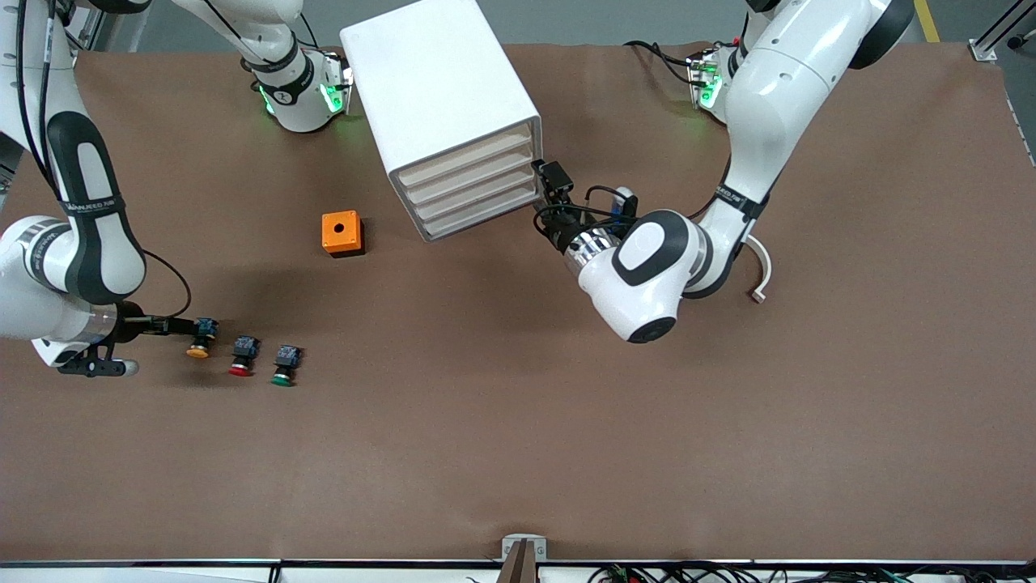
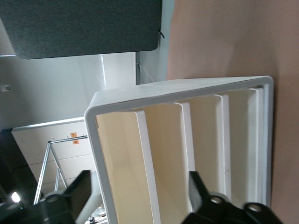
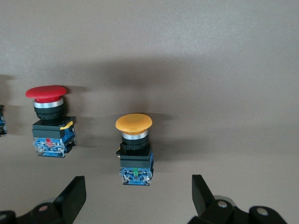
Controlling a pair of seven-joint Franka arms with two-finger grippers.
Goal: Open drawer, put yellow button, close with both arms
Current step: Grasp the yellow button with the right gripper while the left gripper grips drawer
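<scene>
Green button (image 1: 284, 364): nearest the front camera by a hair, last in a row of 3, at about 3 o'clock from the red one.
Red button (image 1: 241, 356): middle of that row, lying on its side just beside the yellow one.
Yellow button (image 1: 200, 338): it lies on its side at the right arm's end of the table, at roughly 9 o'clock from the red button; yellow-orange mushroom cap, silver collar, black-and-blue body, cap pointing toward the front camera.
My right gripper (image 1: 180, 325): fingers spread wide, holding nothing, above the button's body, which lies between and just ahead of my fingertips.
Right-arm advice: I judge I should move down until the black body sits squarely between the pads, then close on the body, not the rounded cap, and keep clear of the red neighbour.
Orange box (image 1: 341, 232): small, with 1 round hole on top, at about 1 o'clock from the button row, near the cabinet.
My left gripper (image 1: 549, 185): at the drawer fronts' corner, fingers well apart, gripping nothing I can see.
Drawer (image 1: 468, 153): uppermost of 4 cream fronts in the white cabinet (image 1: 437, 81), not yet pulled out.
Left-arm advice: I would catch only the top front's lip and pull straight out along its runners, so the cabinet does not skid.
</scene>
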